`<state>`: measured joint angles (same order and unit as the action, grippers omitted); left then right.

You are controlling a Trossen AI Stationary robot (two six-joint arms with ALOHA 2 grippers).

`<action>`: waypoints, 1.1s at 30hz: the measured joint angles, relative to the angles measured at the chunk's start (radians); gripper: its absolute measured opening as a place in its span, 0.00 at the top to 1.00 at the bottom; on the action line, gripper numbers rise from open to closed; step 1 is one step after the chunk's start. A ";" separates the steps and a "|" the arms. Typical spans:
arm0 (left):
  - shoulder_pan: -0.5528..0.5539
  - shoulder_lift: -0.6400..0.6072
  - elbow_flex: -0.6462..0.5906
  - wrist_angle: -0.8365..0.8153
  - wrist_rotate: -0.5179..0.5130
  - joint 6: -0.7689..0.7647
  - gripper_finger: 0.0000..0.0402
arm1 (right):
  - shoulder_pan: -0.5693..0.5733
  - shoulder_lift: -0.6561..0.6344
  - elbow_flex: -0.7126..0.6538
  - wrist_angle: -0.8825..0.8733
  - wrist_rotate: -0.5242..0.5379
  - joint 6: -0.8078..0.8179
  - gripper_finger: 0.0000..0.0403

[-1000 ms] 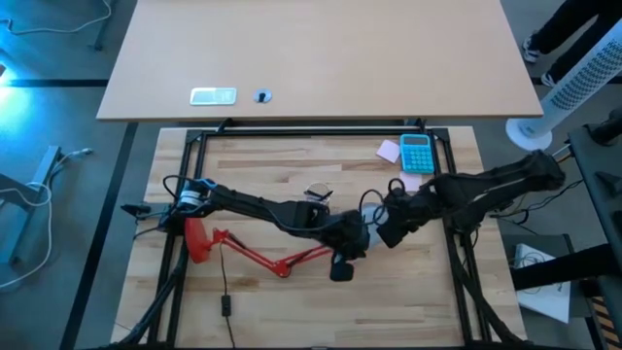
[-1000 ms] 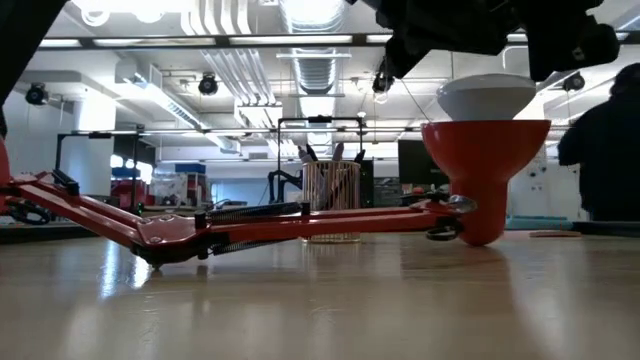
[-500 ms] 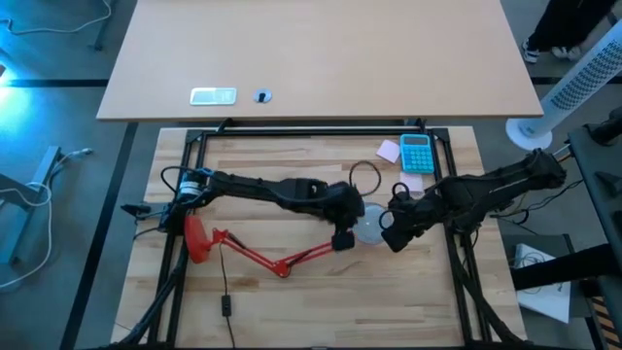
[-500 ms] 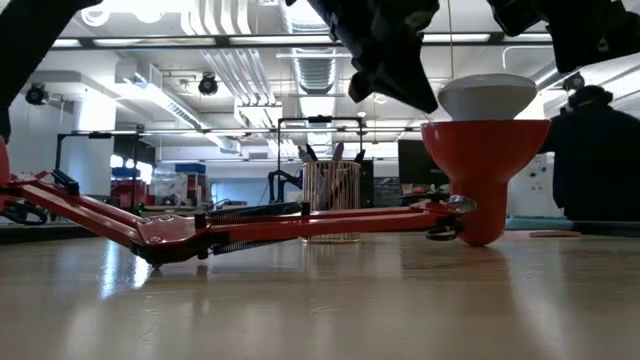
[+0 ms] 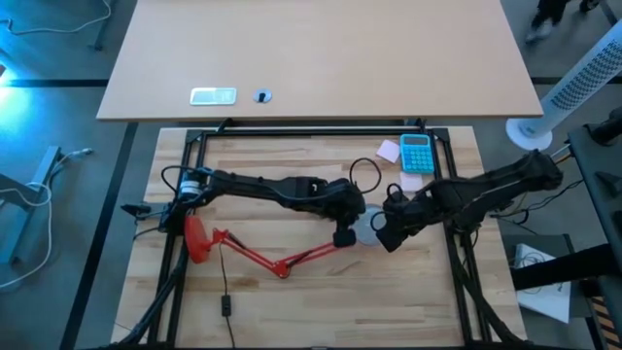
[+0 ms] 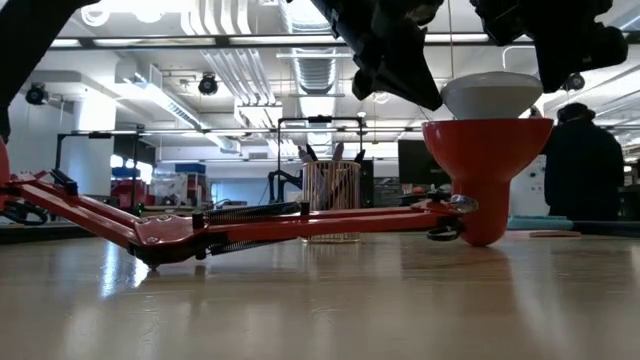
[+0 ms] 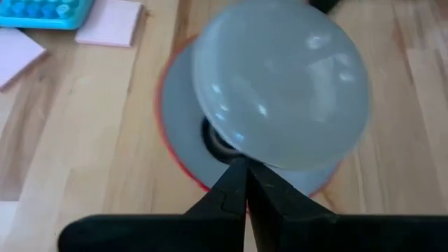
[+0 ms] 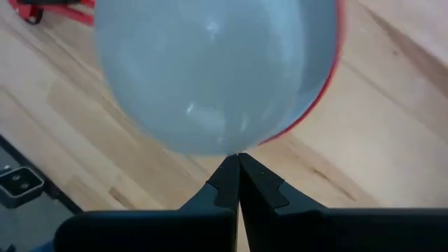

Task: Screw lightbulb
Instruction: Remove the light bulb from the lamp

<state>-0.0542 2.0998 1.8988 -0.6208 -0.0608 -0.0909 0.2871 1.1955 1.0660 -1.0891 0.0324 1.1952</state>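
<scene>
The red desk lamp lies on the table, its shade standing on its narrow end with the mouth up. The white lightbulb sits dome-up in the shade, its neck down in the grey socket. My left gripper is shut, just left of the bulb. My right gripper is shut, just right of the bulb. Both slant down toward the dome. My left gripper's shut fingertips stand at the edge of the bulb's dome, slanting down from the table's left. I cannot tell whether they touch it. My right gripper's shut fingertips stand at the dome's opposite edge, steeply from above. Whether they touch cannot be told either.
The lamp's folded arm runs left to its base; a black cord with a switch trails toward the near edge. A teal calculator and pink notes lie at the far right. A person stands behind the table.
My left gripper has swung from the near side of the lamp's head toward the table's far edge, up beside the shade, and is still moving. It has uncovered the bulb in the high view. Bulb and lamp have stayed in place.
</scene>
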 joint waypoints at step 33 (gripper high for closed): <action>-0.006 -0.050 -0.001 -0.151 0.044 0.037 1.00 | 0.201 -0.065 0.057 -0.074 0.133 -0.185 1.00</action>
<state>-0.0606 2.0498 1.8977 -0.7718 -0.0164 -0.0536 0.4877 1.1301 1.1232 -1.1636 0.1658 1.0105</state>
